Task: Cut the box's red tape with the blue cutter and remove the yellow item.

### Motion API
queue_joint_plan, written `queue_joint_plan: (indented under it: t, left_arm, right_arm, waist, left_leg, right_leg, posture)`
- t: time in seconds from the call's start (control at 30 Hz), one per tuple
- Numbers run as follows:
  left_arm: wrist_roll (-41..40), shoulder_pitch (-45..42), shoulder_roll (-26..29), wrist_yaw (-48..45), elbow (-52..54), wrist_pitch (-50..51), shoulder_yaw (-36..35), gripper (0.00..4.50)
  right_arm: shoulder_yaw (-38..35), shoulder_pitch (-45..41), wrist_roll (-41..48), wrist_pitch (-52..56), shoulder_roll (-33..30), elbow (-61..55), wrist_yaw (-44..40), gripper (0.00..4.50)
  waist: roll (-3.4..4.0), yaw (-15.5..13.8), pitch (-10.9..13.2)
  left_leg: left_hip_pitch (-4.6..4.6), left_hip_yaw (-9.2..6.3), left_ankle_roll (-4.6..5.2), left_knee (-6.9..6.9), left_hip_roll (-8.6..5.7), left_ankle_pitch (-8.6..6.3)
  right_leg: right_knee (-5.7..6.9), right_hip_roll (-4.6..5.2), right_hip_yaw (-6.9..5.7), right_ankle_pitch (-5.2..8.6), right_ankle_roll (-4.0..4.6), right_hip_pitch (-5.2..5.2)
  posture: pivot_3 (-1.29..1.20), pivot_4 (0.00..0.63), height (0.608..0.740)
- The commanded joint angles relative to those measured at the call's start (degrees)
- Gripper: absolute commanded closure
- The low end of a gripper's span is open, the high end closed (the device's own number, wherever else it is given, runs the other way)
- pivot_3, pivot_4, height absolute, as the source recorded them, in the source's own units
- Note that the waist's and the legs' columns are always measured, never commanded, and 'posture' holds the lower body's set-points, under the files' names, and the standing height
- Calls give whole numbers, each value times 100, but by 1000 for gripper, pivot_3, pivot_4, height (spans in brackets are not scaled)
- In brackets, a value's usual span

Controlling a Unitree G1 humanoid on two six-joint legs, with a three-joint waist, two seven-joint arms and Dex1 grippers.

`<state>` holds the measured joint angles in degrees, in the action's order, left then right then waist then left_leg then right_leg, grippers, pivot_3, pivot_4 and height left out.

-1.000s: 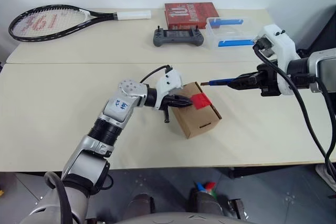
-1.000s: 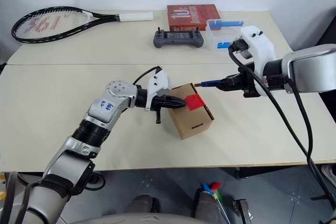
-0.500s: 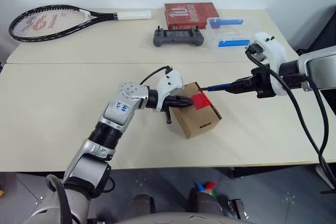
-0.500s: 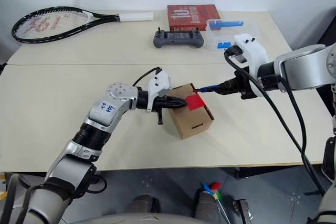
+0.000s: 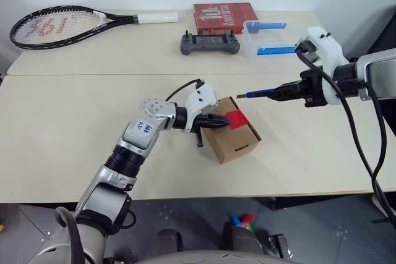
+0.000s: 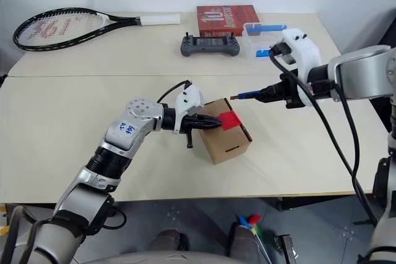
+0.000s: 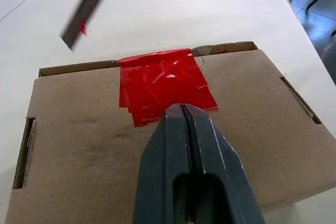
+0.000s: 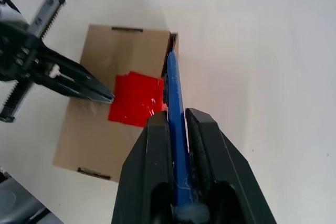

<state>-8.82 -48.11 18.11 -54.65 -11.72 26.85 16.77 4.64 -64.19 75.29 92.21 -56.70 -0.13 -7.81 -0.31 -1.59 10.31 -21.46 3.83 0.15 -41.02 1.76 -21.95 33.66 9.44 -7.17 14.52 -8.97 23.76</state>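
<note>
The brown cardboard box (image 5: 234,139) lies near the table's middle with the red tape (image 5: 236,118) on its top seam. My left gripper (image 7: 182,107) is shut, its tips pressing on the box top at the tape's near edge. From the right, my right gripper (image 5: 286,93) is shut on the blue cutter (image 5: 265,94). The cutter's blade (image 7: 75,24) hovers just past the box's far edge, off the tape. In the right wrist view the cutter (image 8: 175,103) runs along the box's side, beside the tape (image 8: 134,106). The yellow item is hidden.
At the back of the table lie a tennis racket (image 5: 62,26), a grey game controller (image 5: 210,43), a red printed box (image 5: 224,17) and a clear container with blue clips (image 5: 269,36). A black cable (image 5: 359,146) hangs from my right wrist.
My right wrist has shifted slightly. The cutter's tip, down at the tape's far corner half a second ago, now sits slightly higher and off the box. My left gripper has stayed put.
</note>
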Motion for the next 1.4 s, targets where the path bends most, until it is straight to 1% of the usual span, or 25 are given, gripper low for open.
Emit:
queue_joint_plan:
  t: [0.03,0.17,0.3,0.47,0.73,1.03,1.23,1.4]
  left_arm:
    - [62,165,6,15,127,96,87,4500]
    - [72,224,22,21,191,119,104,4500]
    - [83,247,41,34,235,153,95,4500]
    - [102,261,30,52,237,167,121,4500]
    - [196,308,-3,134,226,190,261,4500]
    - [226,371,-29,211,262,214,383,4500]
    - [261,493,-75,270,337,261,451,4500]
    - [275,562,-112,329,390,327,458,4500]
  right_arm:
    - [-292,77,37,29,9,-200,-14,4340]
    - [-347,183,78,29,79,-270,15,4340]
    - [-327,325,94,29,-5,-323,3,4340]
    - [-220,318,675,29,-49,-281,115,4340]
    - [16,256,1629,29,-149,21,789,4340]
    - [445,-13,2367,27,-141,482,1549,4340]
    - [1217,-251,2821,29,-567,457,1529,4340]
    - [1399,-241,2846,29,-746,497,1568,4340]
  waist:
    - [0,2,0]
    - [0,6,0]
    - [0,4,0]
    - [2,8,-1]
    - [2,7,-1]
    - [2,8,-2]
    - [4,0,-3]
    - [4,-14,-3]
  left_leg:
    - [0,0,0,0,0,0]
    - [1,0,0,0,0,0]
    - [1,0,0,0,0,0]
    - [3,0,0,0,0,0]
    - [3,0,0,0,0,0]
    - [5,0,0,0,0,0]
    - [8,0,0,2,1,0]
    - [7,0,1,1,1,-1]
  right_leg:
    - [0,0,0,0,0,0]
    - [1,0,0,0,0,0]
    - [0,0,0,0,0,0]
    - [2,0,0,0,0,0]
    - [1,0,0,0,0,-1]
    - [0,0,1,0,0,-3]
    - [-1,0,1,0,0,-5]
    - [-3,1,1,0,0,-5]
  posture:
    - [0,150,740]
    - [0,150,740]
    - [0,150,740]
    - [0,150,740]
    - [0,150,740]
    - [0,150,740]
    - [0,150,740]
    - [0,150,740]
